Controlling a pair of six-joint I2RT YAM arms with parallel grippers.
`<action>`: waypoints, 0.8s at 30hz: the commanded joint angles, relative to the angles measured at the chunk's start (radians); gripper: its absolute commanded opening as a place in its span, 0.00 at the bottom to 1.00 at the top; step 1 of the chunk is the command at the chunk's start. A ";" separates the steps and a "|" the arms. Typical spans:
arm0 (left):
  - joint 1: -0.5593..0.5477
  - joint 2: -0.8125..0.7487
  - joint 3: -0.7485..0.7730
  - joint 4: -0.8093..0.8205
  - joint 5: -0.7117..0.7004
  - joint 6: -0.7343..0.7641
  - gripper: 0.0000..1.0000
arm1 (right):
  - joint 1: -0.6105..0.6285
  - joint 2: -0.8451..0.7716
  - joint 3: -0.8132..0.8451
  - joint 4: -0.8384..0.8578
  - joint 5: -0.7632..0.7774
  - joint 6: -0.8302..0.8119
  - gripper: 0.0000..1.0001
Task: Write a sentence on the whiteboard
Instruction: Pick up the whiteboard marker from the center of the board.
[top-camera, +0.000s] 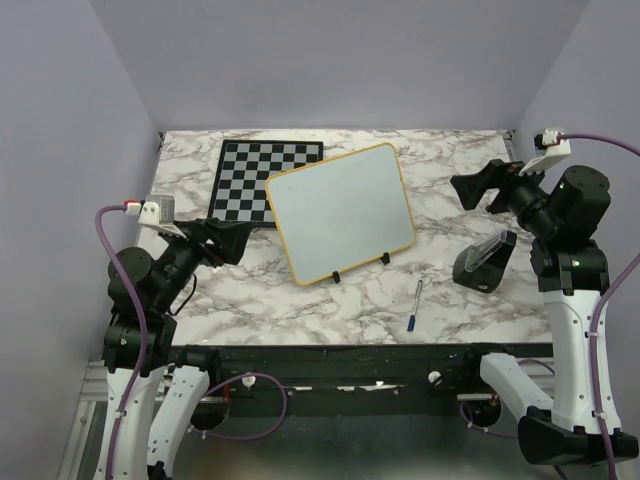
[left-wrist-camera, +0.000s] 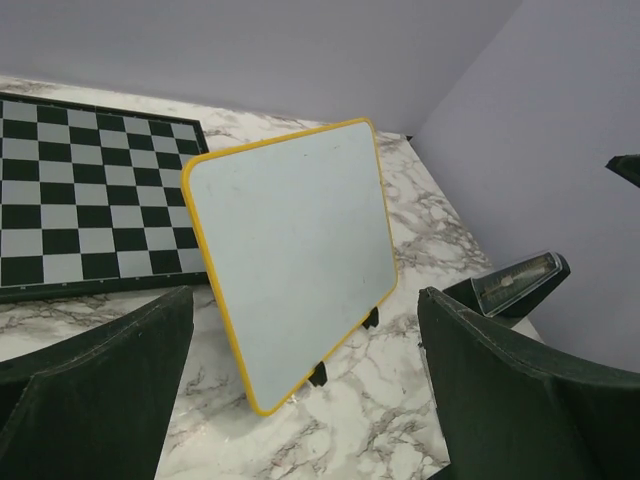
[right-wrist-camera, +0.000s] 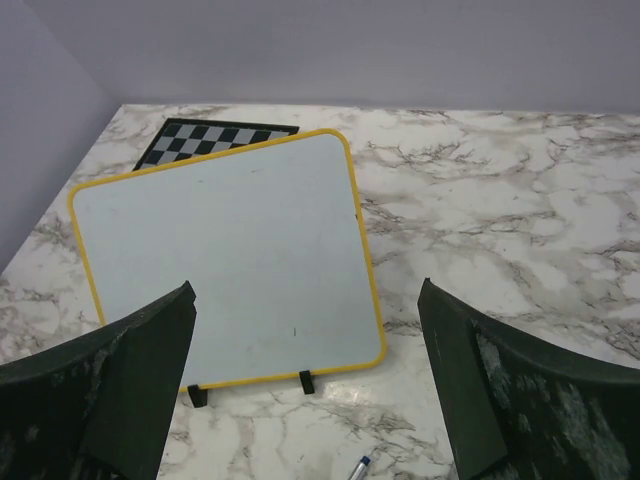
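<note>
- Status: whiteboard (top-camera: 340, 212) sits about table centre in the top view, turned a little. Its far-left corner overlaps the chessboard (top-camera: 245, 180) at its 10 o'clock, and two small black feet show along its near edge.
- Surface reads blank in all three views (a faint speck or two, no strokes), so we judge the sentence not yet begun.
- Marker (top-camera: 414, 305) lies flat on the marble table (top-camera: 300, 310) at 5 o'clock from the board, apart from it and untouched.
- Angled black holder (top-camera: 485, 260) stands at 4 o'clock of the board, near the right arm.
- Left gripper (top-camera: 238, 243) hovers at roughly 9 o'clock of the board, aimed toward it, jaws spread with nothing between them.
- Right gripper (top-camera: 472, 190) is raised at 3 o'clock of the board, pointing inward, jaws likewise spread and empty.
- Step in hand, as we judge it: pre-grasp, with the tool pickup not done.
- Next move calls for one gripper (the right is nearer) to come down over the marker, pinch the barrel crosswise and lift. The other may need to steady the frame, since the board could slide under pen pressure.
</note>
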 joint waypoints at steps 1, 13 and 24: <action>0.006 0.008 -0.003 0.025 0.087 -0.028 0.99 | -0.002 0.000 0.009 -0.006 0.001 -0.030 1.00; 0.006 0.010 -0.033 0.051 0.184 -0.058 0.99 | 0.001 0.003 0.022 -0.198 -0.564 -0.479 1.00; 0.006 -0.016 -0.158 0.211 0.295 -0.195 0.99 | 0.025 0.096 -0.038 -0.948 -0.547 -1.356 1.00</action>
